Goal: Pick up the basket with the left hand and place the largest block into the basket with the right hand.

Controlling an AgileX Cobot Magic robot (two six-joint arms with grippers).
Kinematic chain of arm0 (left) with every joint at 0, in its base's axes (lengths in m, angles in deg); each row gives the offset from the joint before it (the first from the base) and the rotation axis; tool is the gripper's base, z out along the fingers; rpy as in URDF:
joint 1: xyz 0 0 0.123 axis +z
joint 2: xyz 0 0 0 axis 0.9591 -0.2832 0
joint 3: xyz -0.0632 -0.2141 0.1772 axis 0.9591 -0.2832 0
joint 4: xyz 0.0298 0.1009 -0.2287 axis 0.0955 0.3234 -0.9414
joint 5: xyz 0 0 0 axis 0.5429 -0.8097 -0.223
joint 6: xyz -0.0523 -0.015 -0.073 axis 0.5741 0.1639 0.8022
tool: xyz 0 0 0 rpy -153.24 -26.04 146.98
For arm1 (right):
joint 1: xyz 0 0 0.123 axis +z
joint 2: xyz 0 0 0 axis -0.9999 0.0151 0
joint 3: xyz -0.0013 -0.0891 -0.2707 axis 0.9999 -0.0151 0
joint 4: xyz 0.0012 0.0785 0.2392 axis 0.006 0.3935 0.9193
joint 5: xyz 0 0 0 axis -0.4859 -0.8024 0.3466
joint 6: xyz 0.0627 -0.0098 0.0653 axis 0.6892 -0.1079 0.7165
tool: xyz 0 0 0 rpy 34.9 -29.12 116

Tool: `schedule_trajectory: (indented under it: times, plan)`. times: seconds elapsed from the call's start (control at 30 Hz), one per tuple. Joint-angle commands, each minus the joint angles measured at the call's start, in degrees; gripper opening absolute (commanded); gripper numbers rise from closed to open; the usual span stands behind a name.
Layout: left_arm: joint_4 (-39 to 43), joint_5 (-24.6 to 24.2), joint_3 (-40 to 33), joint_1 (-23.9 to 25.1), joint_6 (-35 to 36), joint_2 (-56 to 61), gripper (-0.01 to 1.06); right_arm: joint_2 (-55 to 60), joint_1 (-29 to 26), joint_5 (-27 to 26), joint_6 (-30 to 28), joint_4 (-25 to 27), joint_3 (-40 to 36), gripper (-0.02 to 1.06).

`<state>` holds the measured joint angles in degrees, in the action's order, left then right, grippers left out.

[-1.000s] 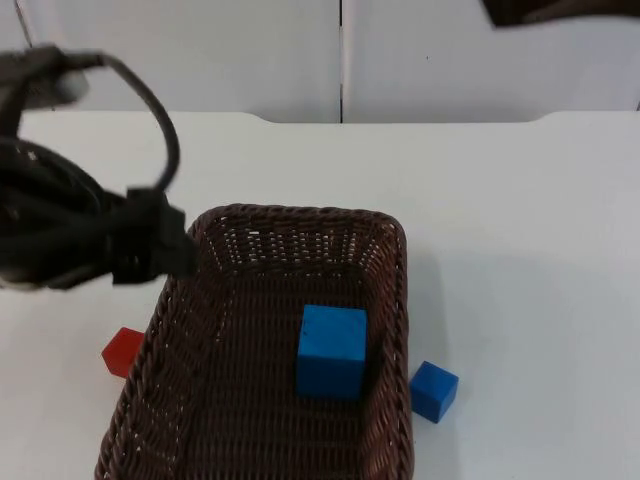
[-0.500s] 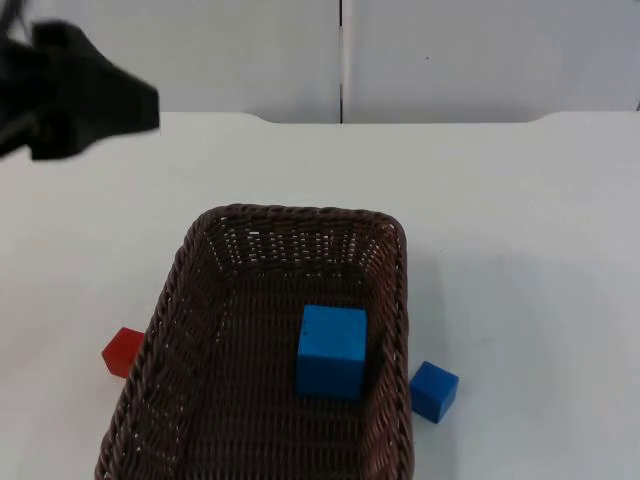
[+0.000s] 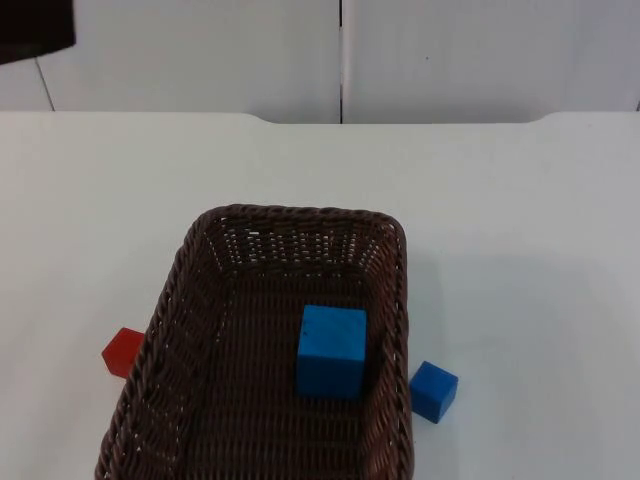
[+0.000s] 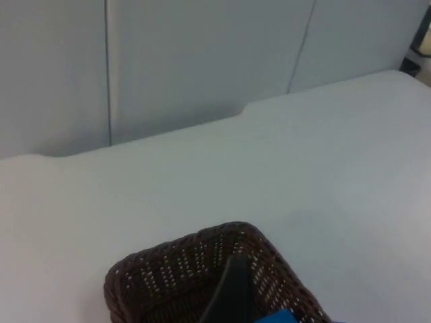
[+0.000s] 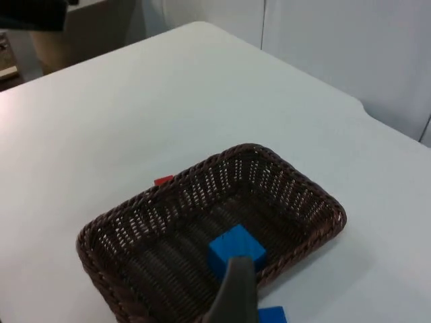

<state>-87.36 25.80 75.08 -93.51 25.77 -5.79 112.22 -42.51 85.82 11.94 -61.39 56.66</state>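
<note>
Basket: you see the brown wicker basket [image 3: 270, 350] resting on the white table [image 3: 500, 200], with no gripper touching it
Largest block: your big blue cube [image 3: 332, 351] sits inside the basket, on its floor, close to the wall on the robot's right side; the right wrist view shows it there too [image 5: 235, 249]
Small blue block: a smaller blue cube [image 3: 433, 391] lies on the table just outside that same wall
Red block: a small red cube [image 3: 123, 351] lies on the table just beside the opposite wall
Left gripper: a single dark fingertip [image 4: 229, 293] shows above the basket's far rim [image 4: 182, 252]; you cannot tell if it is released or clenched
Right gripper: a single fingertip [image 5: 234, 293] shows over the basket's near wall; its state cannot be told either
</note>
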Motion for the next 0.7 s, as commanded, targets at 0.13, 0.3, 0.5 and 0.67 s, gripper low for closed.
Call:
schedule_trajectory:
  times: [0.13,0.3,0.5,0.67]
  plan:
    - [2.06,-5.13,0.02,-0.01,1.28,5.20,0.75,-6.63,-0.11,4.43,0.27,-0.33,-2.51,0.69]
    - [3.00,-8.52,0.02,-0.01,1.41,8.16,0.75,-11.85,-0.11,7.89,0.84,-0.33,-4.65,0.69]
    - [7.84,-12.99,0.02,-0.01,5.23,11.69,0.75,-18.36,-0.11,11.22,2.07,0.05,-6.51,0.69]
    - [13.84,-16.73,0.02,-0.01,11.04,15.19,0.75,-24.47,-0.11,14.64,2.07,-0.33,-6.64,0.69]
